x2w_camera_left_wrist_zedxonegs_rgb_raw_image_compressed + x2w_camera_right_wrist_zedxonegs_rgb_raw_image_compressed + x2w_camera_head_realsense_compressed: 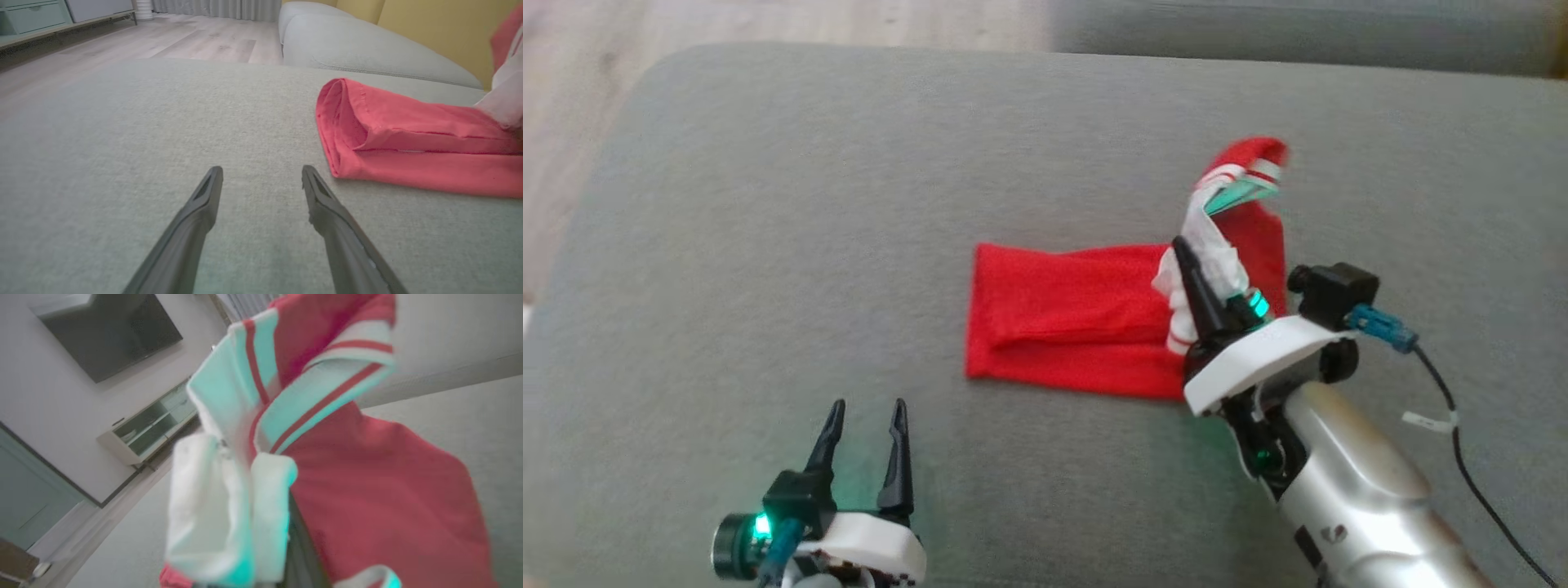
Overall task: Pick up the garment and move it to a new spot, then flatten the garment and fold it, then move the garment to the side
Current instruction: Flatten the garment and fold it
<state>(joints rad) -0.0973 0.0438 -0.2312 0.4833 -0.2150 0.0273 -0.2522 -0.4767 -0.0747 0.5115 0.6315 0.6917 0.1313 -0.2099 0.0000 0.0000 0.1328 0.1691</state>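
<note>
The garment (1070, 322), a red jersey with white red-striped trim, lies folded into a long band on the grey cushion (849, 204). Its right end is lifted off the cushion, and my right gripper (1188, 257) is shut on that bunched trim. In the right wrist view the raised garment (367, 486) hangs close before the camera and hides most of the fingers. My left gripper (866, 416) stands open low at the front left, apart from the cloth. The left wrist view has the left gripper (261, 175) over bare cushion, with the garment's folded end (367, 134) just to its right.
The grey cushion ends at a rounded corner at the far left, with wooden floor (768, 24) beyond. Another sofa cushion (359, 45) and a yellow backrest (441, 24) lie behind. A black cable (1462, 457) trails from my right wrist.
</note>
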